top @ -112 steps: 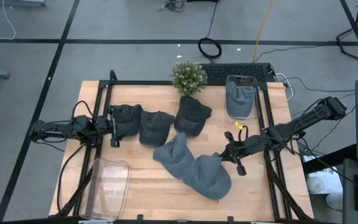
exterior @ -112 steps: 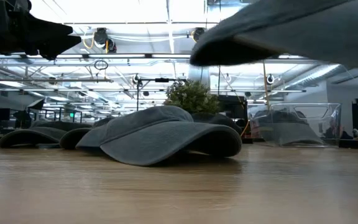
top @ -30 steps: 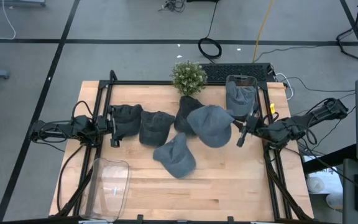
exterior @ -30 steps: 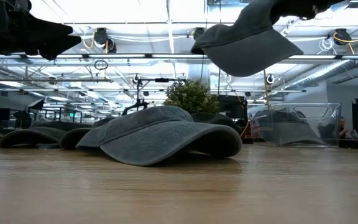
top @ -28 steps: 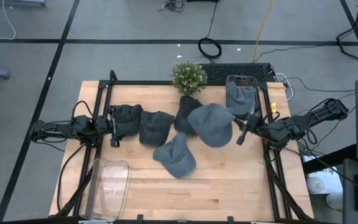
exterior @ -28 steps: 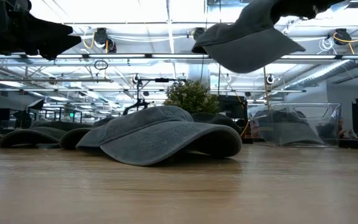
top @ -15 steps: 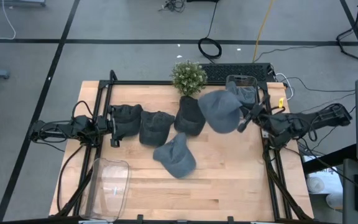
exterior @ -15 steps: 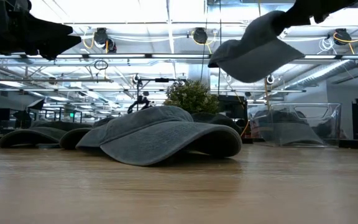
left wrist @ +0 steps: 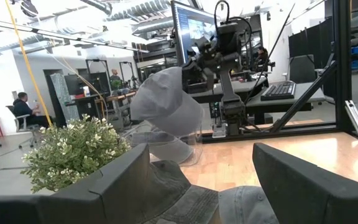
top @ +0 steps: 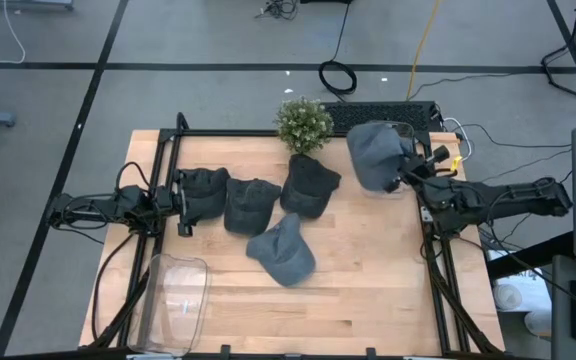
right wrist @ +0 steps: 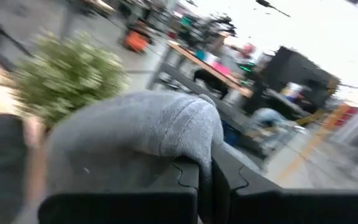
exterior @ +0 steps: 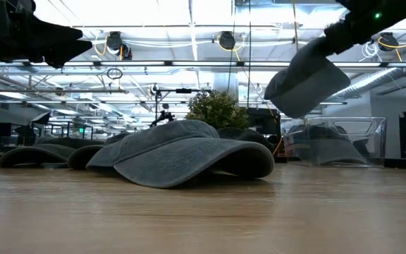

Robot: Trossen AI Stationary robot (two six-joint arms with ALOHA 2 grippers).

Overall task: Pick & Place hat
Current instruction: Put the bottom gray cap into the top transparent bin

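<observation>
Your right gripper (top: 400, 181) is clamped on the grey hat (top: 373, 155), holding it in the air over the clear bin (exterior: 337, 141) at the table's (top: 368, 300) far right corner. From overhead, the hat's long axis runs from the gripper toward the far left, crown leading, with the pinched edge nearest the fingers. In the low view the hat (exterior: 306, 83) hangs tilted, its lower end dipping toward the left. Your right arm reaches in high from the right edge, its wrist angled toward the potted plant (top: 303, 123).

A second ago the hat hung over the middle of the table beside the dark caps; it has since swung to the far right, over the bin.

Your left gripper (top: 182, 204) waits at the left side, fingers apart, at the first of the three dark caps (top: 253, 203) in the row. Another grey cap (top: 283, 250) lies alone on the wood nearer the front.
</observation>
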